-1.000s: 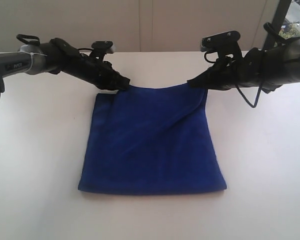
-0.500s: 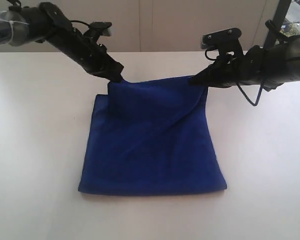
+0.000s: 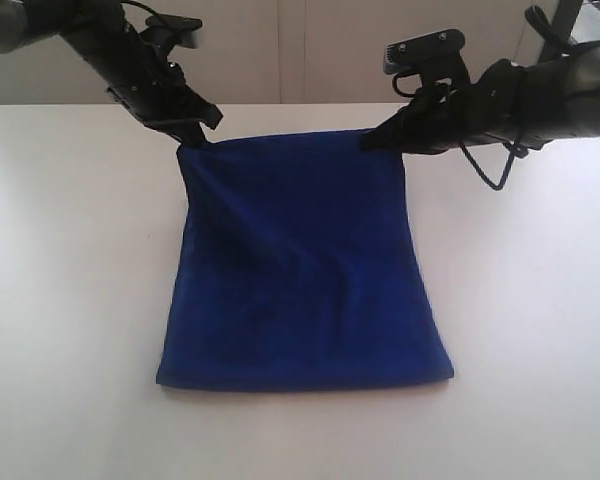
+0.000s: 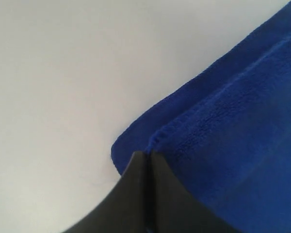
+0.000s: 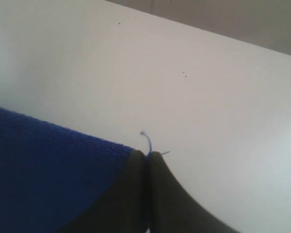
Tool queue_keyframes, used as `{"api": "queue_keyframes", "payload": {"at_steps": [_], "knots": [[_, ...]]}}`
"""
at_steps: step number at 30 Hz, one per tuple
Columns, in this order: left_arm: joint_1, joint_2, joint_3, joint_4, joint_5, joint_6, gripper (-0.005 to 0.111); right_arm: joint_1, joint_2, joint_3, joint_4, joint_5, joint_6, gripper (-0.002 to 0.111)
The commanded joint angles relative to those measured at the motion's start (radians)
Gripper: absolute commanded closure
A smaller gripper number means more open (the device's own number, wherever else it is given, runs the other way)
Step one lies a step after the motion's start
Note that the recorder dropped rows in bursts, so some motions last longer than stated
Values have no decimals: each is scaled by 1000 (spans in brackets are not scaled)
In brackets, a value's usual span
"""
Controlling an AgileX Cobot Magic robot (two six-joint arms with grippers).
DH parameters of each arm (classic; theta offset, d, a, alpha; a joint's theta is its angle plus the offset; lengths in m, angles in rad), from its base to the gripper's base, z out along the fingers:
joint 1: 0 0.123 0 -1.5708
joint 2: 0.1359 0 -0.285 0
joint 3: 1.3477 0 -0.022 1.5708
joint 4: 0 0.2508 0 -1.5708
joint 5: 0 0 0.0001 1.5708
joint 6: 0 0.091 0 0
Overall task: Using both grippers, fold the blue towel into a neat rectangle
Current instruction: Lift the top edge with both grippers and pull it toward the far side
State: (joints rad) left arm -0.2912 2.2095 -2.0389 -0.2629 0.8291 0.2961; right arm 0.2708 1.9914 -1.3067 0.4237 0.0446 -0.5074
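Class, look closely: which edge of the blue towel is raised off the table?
The far edge of the blue towel, stretched between the left hand and the right hand; the near edge lies flat on the table.

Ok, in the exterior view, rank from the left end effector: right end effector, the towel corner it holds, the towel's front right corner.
1. Held towel corner, back left, in the left end effector.
2. Right end effector, back right.
3. Front right towel corner, diagonally opposite.
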Motion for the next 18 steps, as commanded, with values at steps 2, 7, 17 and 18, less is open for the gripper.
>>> {"api": "queue_keyframes", "payload": {"at_steps": [2,7,17,18], "knots": [[0,-29,2,46,40,-39,107,8,-9,-14,-3,12,-25,108],[0,-94,2,144,74,-104,107,32,-9,-27,-3,15,-36,108],[0,-44,2,127,20,-109,107,32,-9,-29,-3,-16,-41,108],[0,-37,2,127,11,-107,107,30,-9,-29,-3,-23,-49,108]]}}
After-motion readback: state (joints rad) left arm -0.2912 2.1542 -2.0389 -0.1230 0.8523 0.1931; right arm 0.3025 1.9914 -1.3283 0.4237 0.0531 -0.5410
